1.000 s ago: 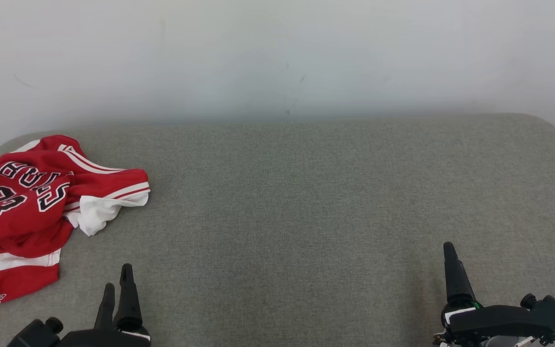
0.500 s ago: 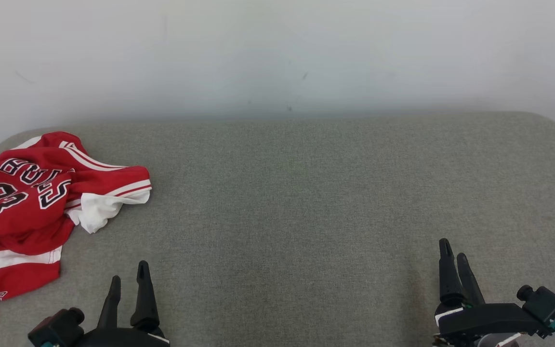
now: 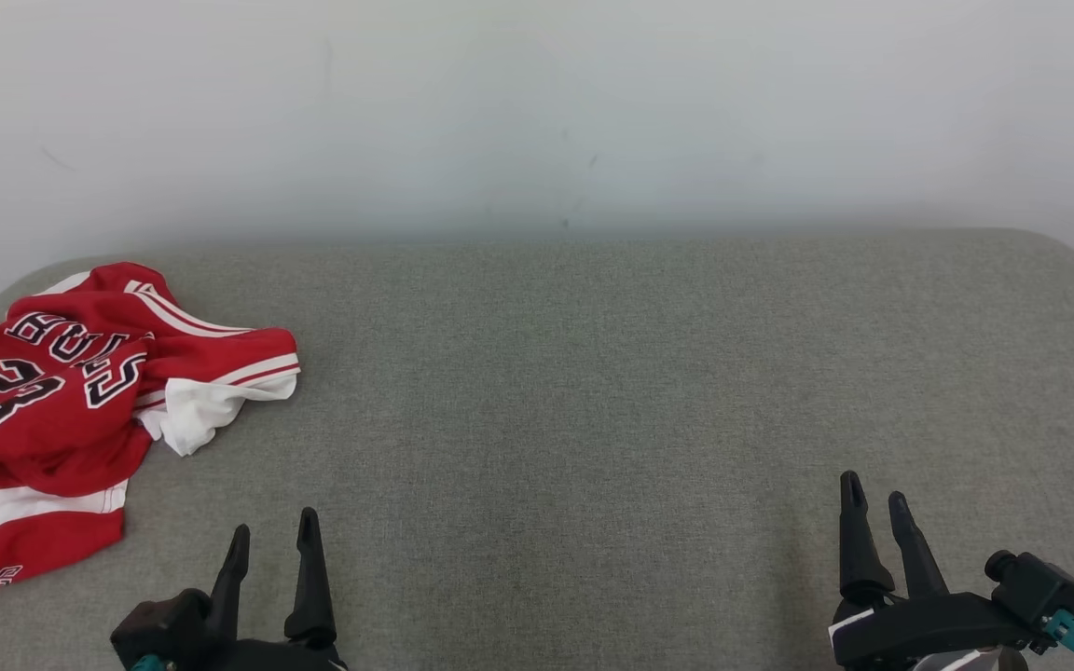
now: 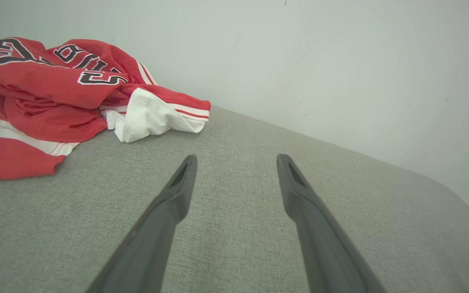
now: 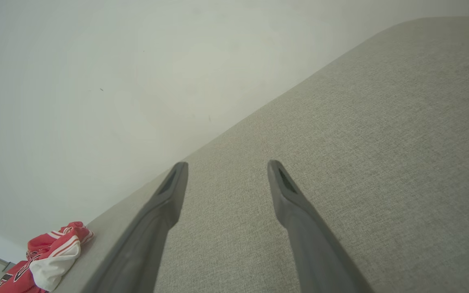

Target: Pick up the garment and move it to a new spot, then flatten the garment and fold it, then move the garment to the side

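Observation:
The garment (image 3: 52, 410) is a red jersey with white trim and black lettering, lying crumpled at the far left of the grey cushion. It also shows at the upper left of the left wrist view (image 4: 55, 97) and small at the lower left of the right wrist view (image 5: 47, 260). My left gripper (image 3: 273, 531) is open at the lower left, to the right of the jersey and apart from it, with nothing between its fingers (image 4: 177, 191). My right gripper (image 3: 874, 494) is open at the lower right over bare cushion, far from the jersey.
The grey fabric cushion (image 3: 593, 373) spans the view, with rounded far corners and a plain pale wall (image 3: 537, 112) right behind it. Its left edge runs under the jersey.
Both grippers turned so their two fingers now show side by side. The left gripper shifted right, the right one slightly left. The head view itself drifted a little.

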{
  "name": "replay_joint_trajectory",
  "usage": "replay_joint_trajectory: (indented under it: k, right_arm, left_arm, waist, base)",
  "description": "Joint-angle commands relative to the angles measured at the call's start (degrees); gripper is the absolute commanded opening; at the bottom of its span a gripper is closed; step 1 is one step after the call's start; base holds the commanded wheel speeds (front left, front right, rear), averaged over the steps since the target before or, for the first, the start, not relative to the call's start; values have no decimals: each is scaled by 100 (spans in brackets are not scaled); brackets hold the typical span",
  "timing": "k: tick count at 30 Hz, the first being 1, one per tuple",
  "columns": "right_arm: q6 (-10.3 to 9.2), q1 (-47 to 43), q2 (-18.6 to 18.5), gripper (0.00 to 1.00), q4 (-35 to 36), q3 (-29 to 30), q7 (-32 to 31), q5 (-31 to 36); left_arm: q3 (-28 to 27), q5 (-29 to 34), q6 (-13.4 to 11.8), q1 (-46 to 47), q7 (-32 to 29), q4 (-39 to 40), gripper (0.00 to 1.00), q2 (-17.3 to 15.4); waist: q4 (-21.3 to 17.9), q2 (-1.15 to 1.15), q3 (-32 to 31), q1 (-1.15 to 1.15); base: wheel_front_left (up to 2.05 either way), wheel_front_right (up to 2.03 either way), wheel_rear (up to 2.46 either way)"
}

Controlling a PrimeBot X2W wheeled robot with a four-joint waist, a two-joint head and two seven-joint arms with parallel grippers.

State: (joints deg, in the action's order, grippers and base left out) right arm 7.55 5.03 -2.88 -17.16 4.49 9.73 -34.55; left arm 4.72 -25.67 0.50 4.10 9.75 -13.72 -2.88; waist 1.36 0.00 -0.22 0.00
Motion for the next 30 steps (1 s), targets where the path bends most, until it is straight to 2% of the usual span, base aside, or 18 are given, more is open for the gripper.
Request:
replay_joint_trajectory:
  k: [1, 17, 30]
  right_arm:
    - [-8, 47, 0, 100, 16, -6, 62, 172]
    - [-9, 11, 1, 100, -155, 101, 266, 1140]
    - [-10, 21, 2, 100, -178, 110, 412, 1674]
  left_arm:
    - [8, 186, -13, 55, 58, 11, 100, -32]
    - [128, 1165, -66, 71, 259, -89, 100, -46]
    - [129, 1564, -26, 57, 406, -121, 100, -24]
  waist:
    - [2, 0, -11, 0]
    - [34, 0, -45, 0]
    - [43, 0, -34, 0]
  base:
    - [0, 0, 0]
    - [0, 0, 0]
    - [0, 0, 0]
